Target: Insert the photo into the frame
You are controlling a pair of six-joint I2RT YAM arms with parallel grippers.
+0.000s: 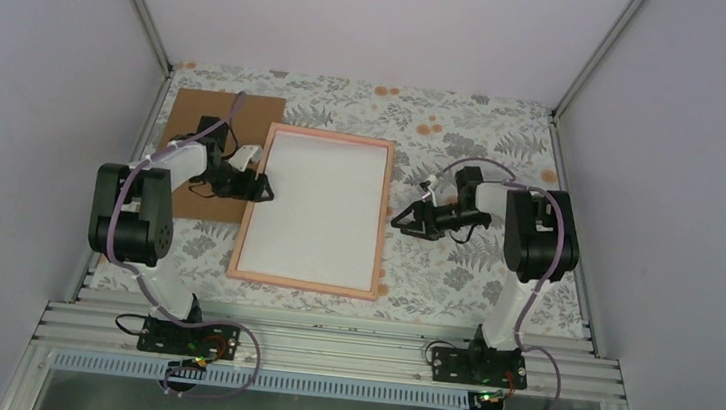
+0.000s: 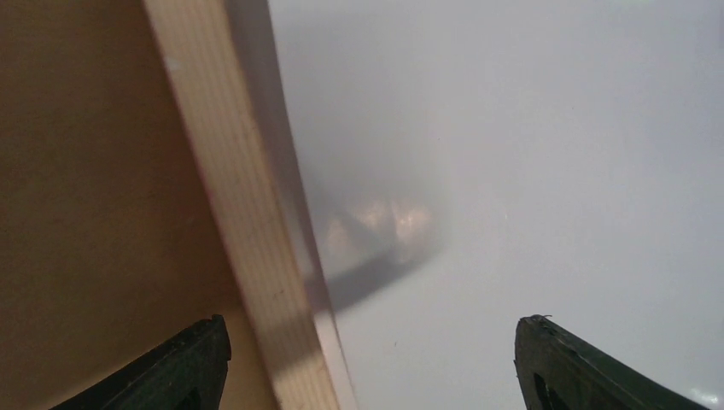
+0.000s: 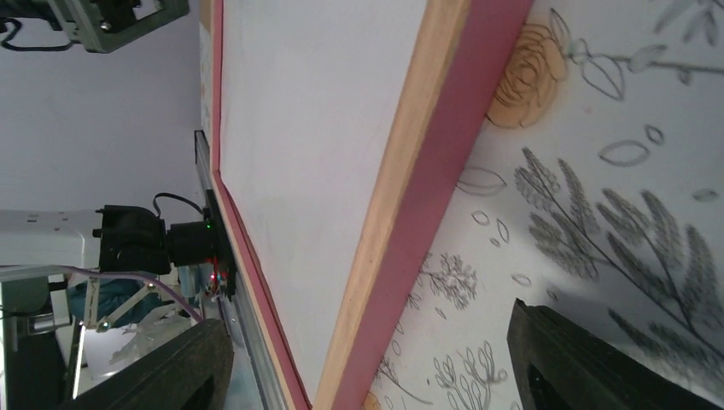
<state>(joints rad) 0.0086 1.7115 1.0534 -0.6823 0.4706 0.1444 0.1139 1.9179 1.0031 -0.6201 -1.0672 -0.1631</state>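
A: Counting things on the bench [image 1: 467,125]?
B: One pink frame [image 1: 301,283], centre. One white sheet [image 1: 319,206] fills it; whether it is the photo's back, I can't tell. One cardboard sheet [image 1: 217,111], upper left, lies partly under the left arm [image 1: 132,213]. Left jaws and right jaws are both apart.

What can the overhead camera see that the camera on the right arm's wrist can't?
Only overhead: the frame in full outline, the left arm and right arm from base to tip, and the brown cardboard sheet beneath the left one. Only the wrist view: the frame's pink outer side and pale wood face, close up. Both: the white panel filling the frame, the floral cloth, and the right gripper, open beside the frame's right edge.
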